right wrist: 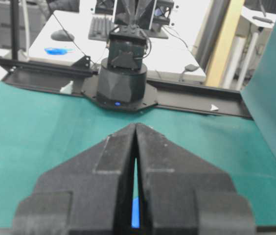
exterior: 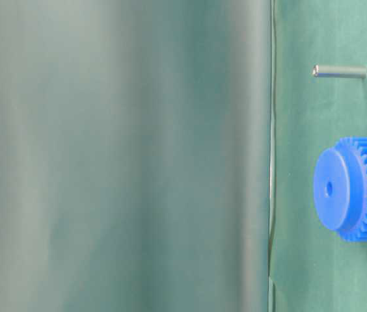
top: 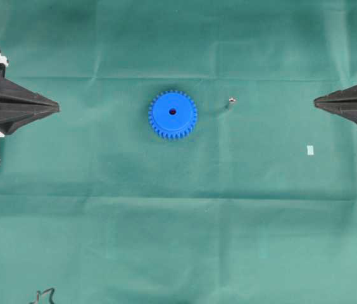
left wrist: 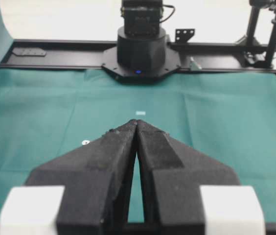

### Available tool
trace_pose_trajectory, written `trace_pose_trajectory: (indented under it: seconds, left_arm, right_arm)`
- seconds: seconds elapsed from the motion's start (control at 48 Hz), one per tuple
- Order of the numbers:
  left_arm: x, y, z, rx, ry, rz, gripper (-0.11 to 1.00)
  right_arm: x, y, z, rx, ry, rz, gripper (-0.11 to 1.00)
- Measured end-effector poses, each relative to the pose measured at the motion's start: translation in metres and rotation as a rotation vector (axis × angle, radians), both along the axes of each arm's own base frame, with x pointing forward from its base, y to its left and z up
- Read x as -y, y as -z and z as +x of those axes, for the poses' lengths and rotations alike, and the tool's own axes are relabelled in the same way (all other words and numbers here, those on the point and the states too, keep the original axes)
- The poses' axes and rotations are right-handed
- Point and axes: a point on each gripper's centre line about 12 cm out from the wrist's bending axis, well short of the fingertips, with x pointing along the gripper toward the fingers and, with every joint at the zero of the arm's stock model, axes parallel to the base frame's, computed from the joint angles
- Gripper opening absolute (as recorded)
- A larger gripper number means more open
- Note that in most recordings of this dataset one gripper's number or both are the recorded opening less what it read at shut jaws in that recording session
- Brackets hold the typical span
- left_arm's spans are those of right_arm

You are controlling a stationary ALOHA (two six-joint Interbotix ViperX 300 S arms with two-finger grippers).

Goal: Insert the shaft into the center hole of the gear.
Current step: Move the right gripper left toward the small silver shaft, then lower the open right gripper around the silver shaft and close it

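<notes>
From my station I see the left claw [top: 57, 107] clenched, its two black fingers pressed tip to tip with nothing between them, sitting at the left edge of the overhead view. The right claw [top: 316, 100] is clenched the same way at the right edge, also holding nothing. Both point inward across the green cloth surface [top: 178, 228] toward each other, well apart from the parts.

Between them, nearer the middle, the gear [top: 173, 114] lies flat, its center hole [top: 173, 111] facing up and uncovered. Just to its right, apart from its teeth, I see the shaft [top: 231, 100] standing upright on the cloth, a small shiny dot from above. The table-level view shows it as a thin grey pin [exterior: 339, 71], clear of the gear.

Further right, near the right claw, a small white tag [top: 310, 150] lies on the cloth.
</notes>
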Motion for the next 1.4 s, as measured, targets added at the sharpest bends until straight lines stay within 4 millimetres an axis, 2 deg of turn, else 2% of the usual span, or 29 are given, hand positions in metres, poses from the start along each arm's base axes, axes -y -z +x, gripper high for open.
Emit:
trace_pose_trajectory:
  seconds: [0.209, 0.375, 0.5, 0.688, 0.751, 0.834, 1.001, 1.043, 1.084, 1.209, 1.397]
  left_arm:
    - [0.0, -0.003, 0.002, -0.02, 0.001, -0.003, 0.0]
    - [0.0, -0.007, 0.002, -0.012, 0.003, -0.011, 0.0]
    - [0.0, -0.007, 0.002, -0.011, 0.004, -0.009, 0.0]
    - [0.0, -0.007, 0.002, -0.011, 0.004, -0.009, 0.0]
    - [0.001, -0.007, 0.003, -0.014, 0.005, -0.009, 0.0]
    - [0.0, -0.007, 0.003, -0.015, 0.003, -0.011, 0.0]
    - [0.001, -0.006, 0.003, -0.018, 0.005, -0.009, 0.0]
    - [0.0, -0.006, 0.003, -0.022, 0.003, -0.009, 0.0]
    - [0.001, -0.006, 0.003, -0.022, 0.005, -0.009, 0.0]
    - [0.001, -0.005, 0.003, -0.025, 0.005, -0.009, 0.0]
    - [0.0, -0.005, 0.003, -0.028, 0.003, -0.009, 0.0]
  right_arm:
    - [0.001, 0.014, 0.003, -0.089, 0.003, -0.007, 0.03]
    - [0.005, 0.006, 0.009, -0.12, 0.024, -0.004, 0.03]
    - [0.017, 0.005, 0.016, -0.146, 0.079, -0.001, 0.03]
    - [0.037, 0.029, 0.035, -0.234, 0.156, 0.019, 0.05]
    - [0.04, 0.04, 0.044, -0.271, 0.161, 0.024, 0.12]
    - [0.042, 0.054, 0.059, -0.33, 0.161, 0.029, 0.3]
    - [0.053, 0.083, 0.082, -0.446, 0.187, 0.053, 0.8]
    - [0.056, 0.089, 0.088, -0.467, 0.191, 0.056, 0.88]
    - [0.058, 0.098, 0.093, -0.496, 0.196, 0.061, 0.91]
    - [0.064, 0.121, 0.103, -0.567, 0.208, 0.077, 0.85]
    - [0.07, 0.144, 0.11, -0.605, 0.233, 0.108, 0.85]
